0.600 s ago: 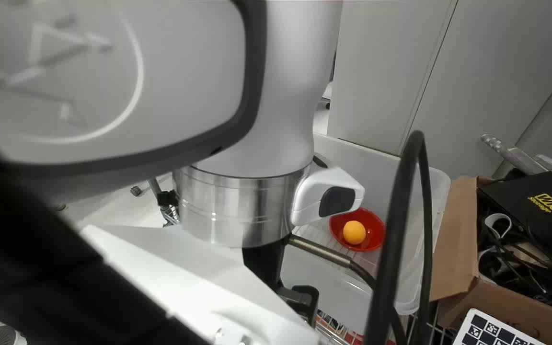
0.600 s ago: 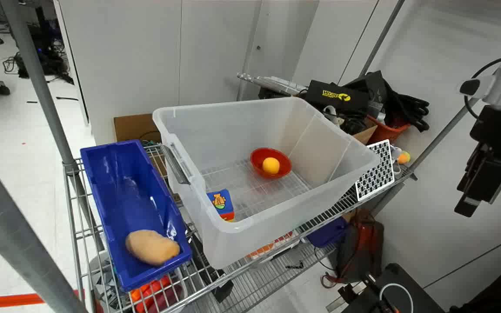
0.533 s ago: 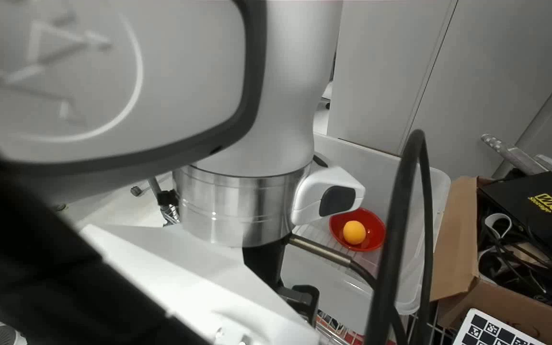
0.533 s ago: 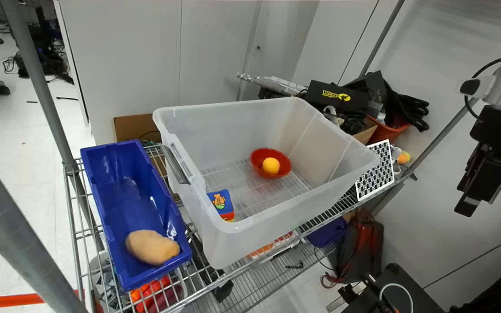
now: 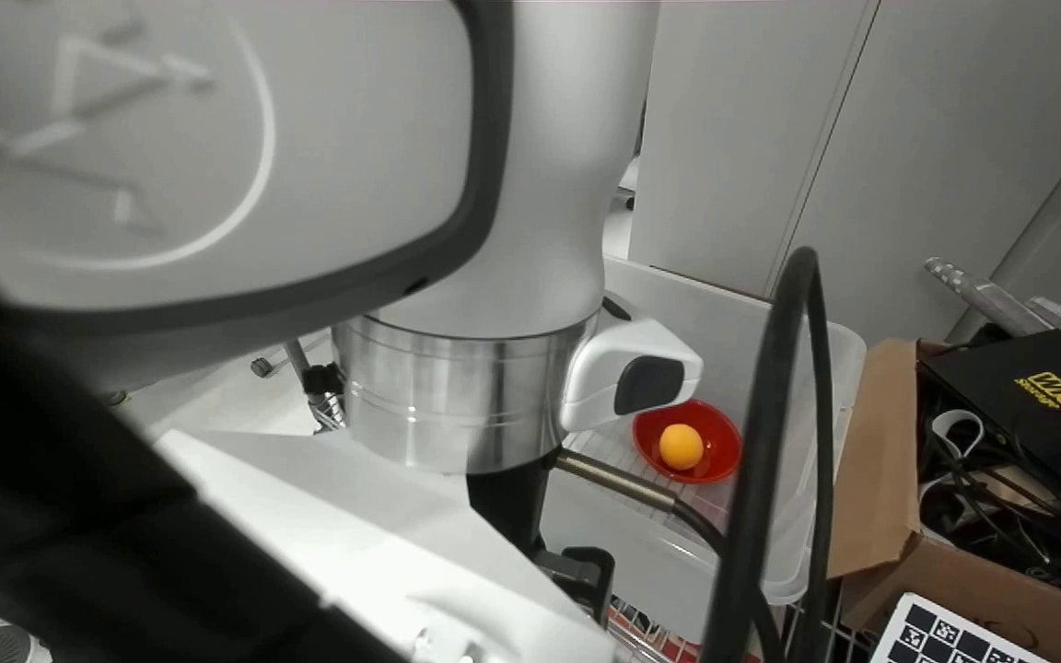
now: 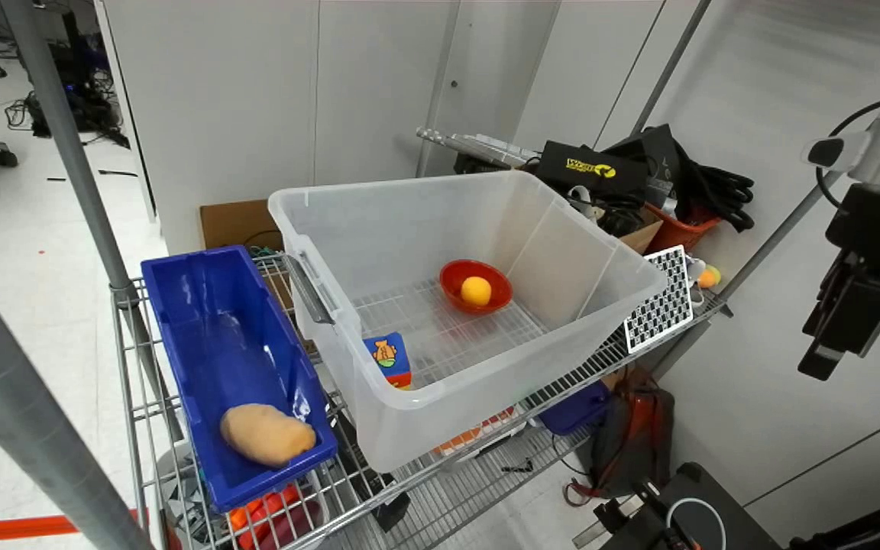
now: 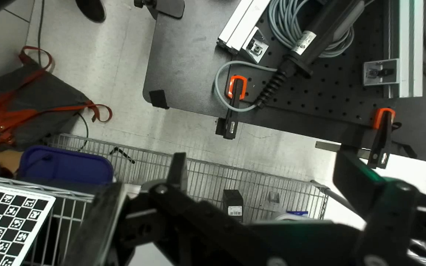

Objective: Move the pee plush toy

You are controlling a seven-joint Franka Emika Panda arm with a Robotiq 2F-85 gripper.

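- Currently, the gripper [image 7: 263, 162] has its fingers spread wide, holding nothing.
- Tan plush toy [image 6: 268, 435] lies inside the blue bin [image 6: 230, 359], beside the clear tub [image 6: 409, 221].
- Inside that tub, a red bowl [image 6: 502, 287] holds an orange ball [image 6: 476, 291].

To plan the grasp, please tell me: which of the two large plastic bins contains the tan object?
The long blue bin: the tan object lies inside it. The wider translucent bin instead holds a red bowl with a yellow ball.
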